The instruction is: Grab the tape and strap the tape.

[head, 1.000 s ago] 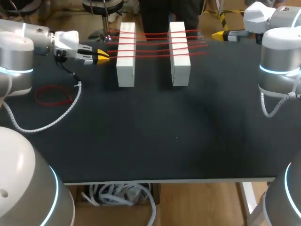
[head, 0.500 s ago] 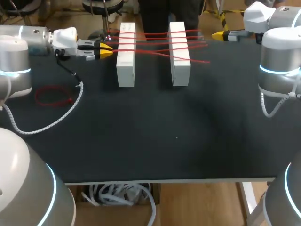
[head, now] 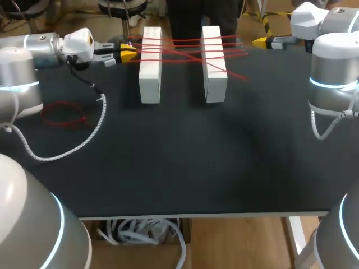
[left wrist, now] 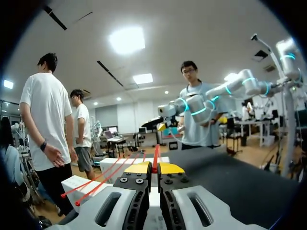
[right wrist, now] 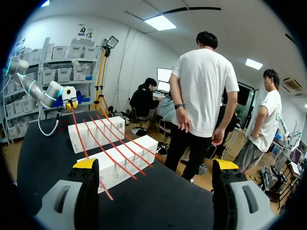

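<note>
Swung toward the far edge, left gripper (head: 128, 54) clamps thin red elastic band (head: 233, 74), which slants rightward across two white rectangular blocks (head: 150, 78); right gripper (right wrist: 153, 165) gapes wide, well apart.

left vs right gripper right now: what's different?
The left gripper is shut on a red band; the right gripper stands wide open, holding nothing. The left gripper sits close beside the left white block; the right gripper stands off from the right white block. Both have yellow tips and sit near the table's far edge.
</note>
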{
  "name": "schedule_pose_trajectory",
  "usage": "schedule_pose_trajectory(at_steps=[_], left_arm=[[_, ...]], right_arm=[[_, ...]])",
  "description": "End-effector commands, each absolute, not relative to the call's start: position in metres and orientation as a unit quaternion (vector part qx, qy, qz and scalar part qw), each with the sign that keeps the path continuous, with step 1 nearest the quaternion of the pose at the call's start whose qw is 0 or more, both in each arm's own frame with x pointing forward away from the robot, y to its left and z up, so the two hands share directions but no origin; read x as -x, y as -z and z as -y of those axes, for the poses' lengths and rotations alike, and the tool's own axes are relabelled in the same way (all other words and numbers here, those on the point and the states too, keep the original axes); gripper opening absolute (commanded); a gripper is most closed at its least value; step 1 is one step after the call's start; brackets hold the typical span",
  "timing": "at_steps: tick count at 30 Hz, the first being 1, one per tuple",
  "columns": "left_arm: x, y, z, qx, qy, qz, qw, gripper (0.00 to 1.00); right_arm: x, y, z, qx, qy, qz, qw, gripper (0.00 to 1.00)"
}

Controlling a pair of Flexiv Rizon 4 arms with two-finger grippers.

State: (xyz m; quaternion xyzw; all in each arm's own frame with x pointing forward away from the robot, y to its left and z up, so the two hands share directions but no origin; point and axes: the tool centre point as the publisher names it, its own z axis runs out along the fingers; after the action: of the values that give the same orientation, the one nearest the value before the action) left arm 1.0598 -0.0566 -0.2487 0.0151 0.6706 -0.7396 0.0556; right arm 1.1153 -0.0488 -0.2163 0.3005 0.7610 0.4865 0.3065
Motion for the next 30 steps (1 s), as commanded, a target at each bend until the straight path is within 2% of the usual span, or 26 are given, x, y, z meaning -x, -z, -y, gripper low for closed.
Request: schedule_pose_trajectory(at_steps=[1, 23, 30], left_arm=[[-1.056, 0.248, 0.058, -0.005, 0.733, -0.68, 0.036, 0.0], [-1.056, 0.248, 0.058, -0.005, 0.733, -0.68, 0.036, 0.0], [-1.053, 0.227, 0.075, -0.038, 0.765, -0.642, 0.029, 0.0]], right_arm=[[-1.115, 0.216, 0.05, -0.3, -0.487, -0.761, 0.306, 1.0], [-1.115, 0.216, 0.05, -0.3, -0.487, -0.761, 0.306, 1.0], [-1.115, 0.216, 0.05, -0.3, -0.487, -0.761, 0.306, 1.0]])
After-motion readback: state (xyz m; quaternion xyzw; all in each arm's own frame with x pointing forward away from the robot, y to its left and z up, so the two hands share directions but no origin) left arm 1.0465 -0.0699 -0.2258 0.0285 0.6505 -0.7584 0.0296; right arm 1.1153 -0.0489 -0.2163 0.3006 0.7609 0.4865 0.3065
